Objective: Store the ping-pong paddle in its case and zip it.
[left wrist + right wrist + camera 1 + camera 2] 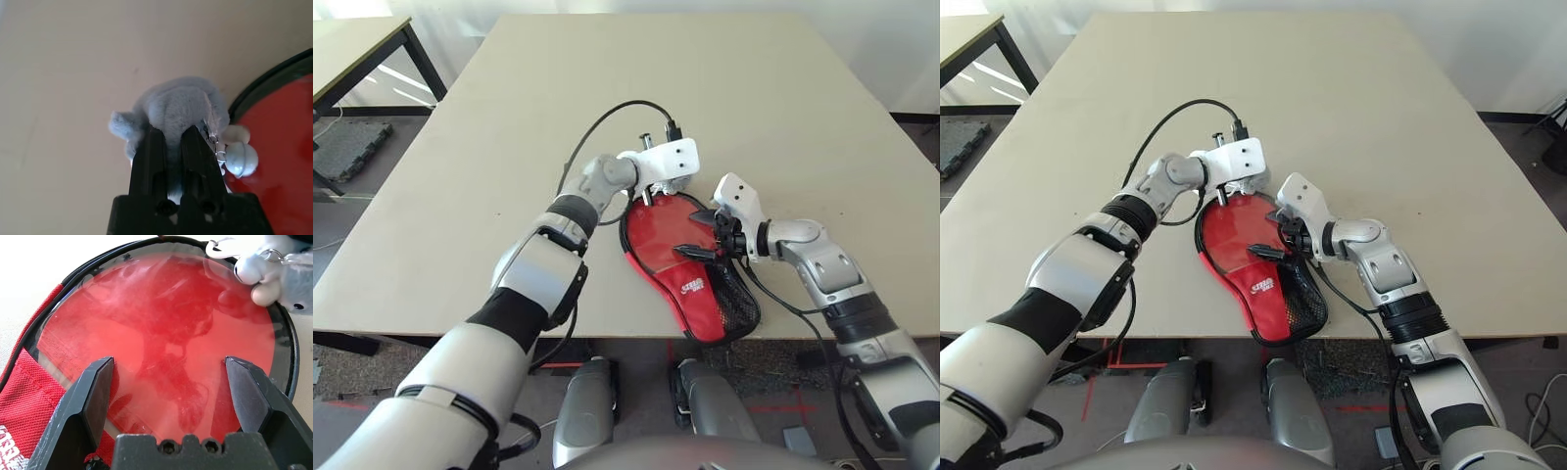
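Left eye view: the case (pixel 700 315) lies flat on the worktop (pixel 509 176), close to the edge nearest the robot. Its long axis runs mostly front to back, slightly aslant: the broad round end points away from the robot and a little to its left, the other end towards the robot and a little to its right. A rounded red face of the paddle (pixel 171 328) shows through the clear window over the round end; I can't tell which way its handle points. The white logo (pixel 692 286) sits on the red fabric, with the mesh pocket (pixel 736 299) to its right.

The left hand (pixel 173 131) is closed on the grey plush charm (pixel 183 100) at the far rim of the case, its chain and pale bead beside the window. The right hand (pixel 169 361) is wide open over the case, reaching in from the right, with nothing gripped between its fingers.
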